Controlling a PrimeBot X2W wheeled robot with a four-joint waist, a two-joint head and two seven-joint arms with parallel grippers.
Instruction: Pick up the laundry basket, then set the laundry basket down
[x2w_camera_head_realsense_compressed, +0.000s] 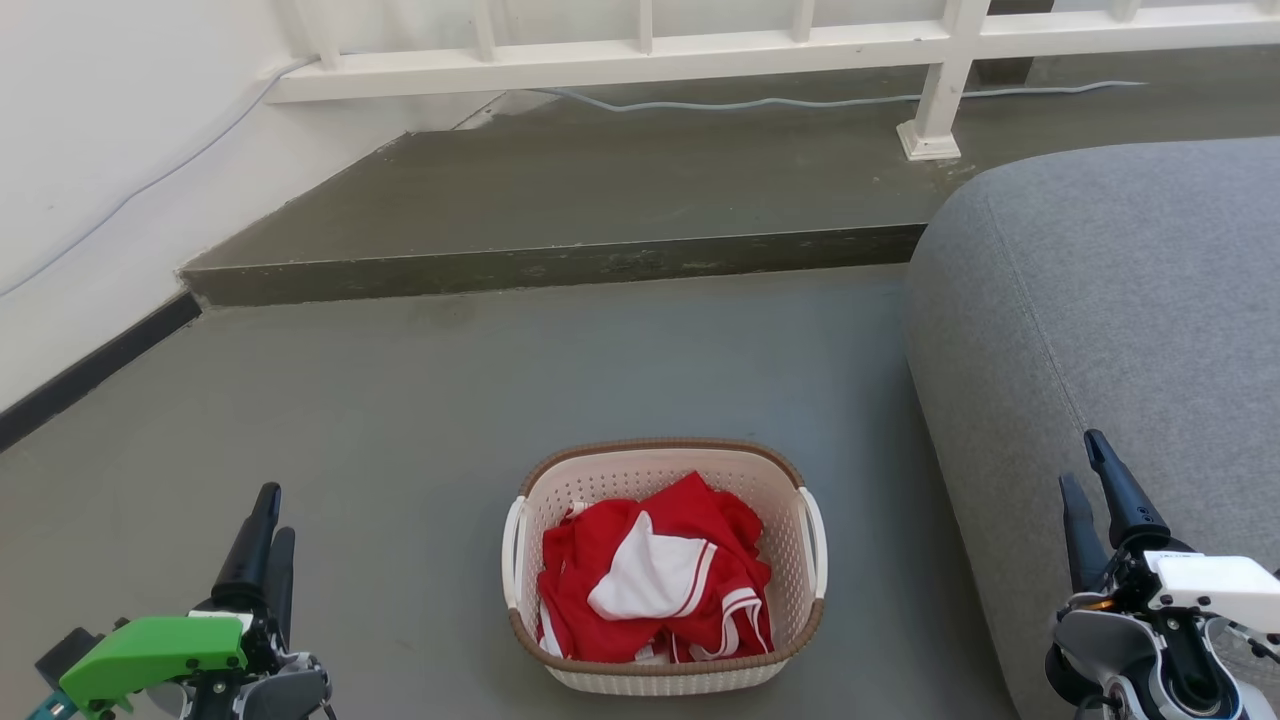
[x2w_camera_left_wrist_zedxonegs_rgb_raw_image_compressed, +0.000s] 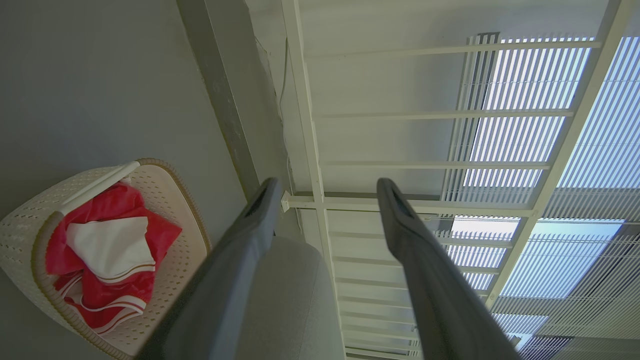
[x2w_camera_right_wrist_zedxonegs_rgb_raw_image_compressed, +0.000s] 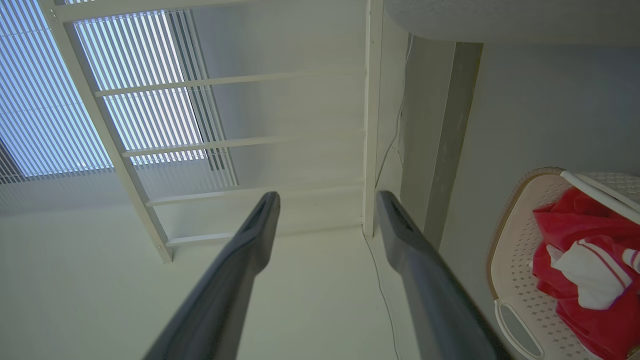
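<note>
The laundry basket (x2w_camera_head_realsense_compressed: 610, 480) rests on the grey floor in the lower middle of the head view. It is cream-white and perforated, with a brown woven-look rim and white side handles, and holds red and white clothing (x2w_camera_head_realsense_compressed: 655, 575). The basket also appears at the lower left of the left wrist view (x2w_camera_left_wrist_zedxonegs_rgb_raw_image_compressed: 187, 240) and at the right edge of the right wrist view (x2w_camera_right_wrist_zedxonegs_rgb_raw_image_compressed: 515, 235). My left gripper (x2w_camera_head_realsense_compressed: 268, 520) stands open at the lower left, well apart from the basket. My right gripper (x2w_camera_head_realsense_compressed: 1085, 465) stands open at the lower right, beside the sofa, nothing between its fingers.
A grey sofa (x2w_camera_head_realsense_compressed: 1120, 300) fills the right side, close to the basket's right handle. A raised concrete step (x2w_camera_head_realsense_compressed: 560, 265) runs across behind the basket, with a white railing (x2w_camera_head_realsense_compressed: 700, 50) and a cable above it. A white wall (x2w_camera_head_realsense_compressed: 90, 170) borders the left.
</note>
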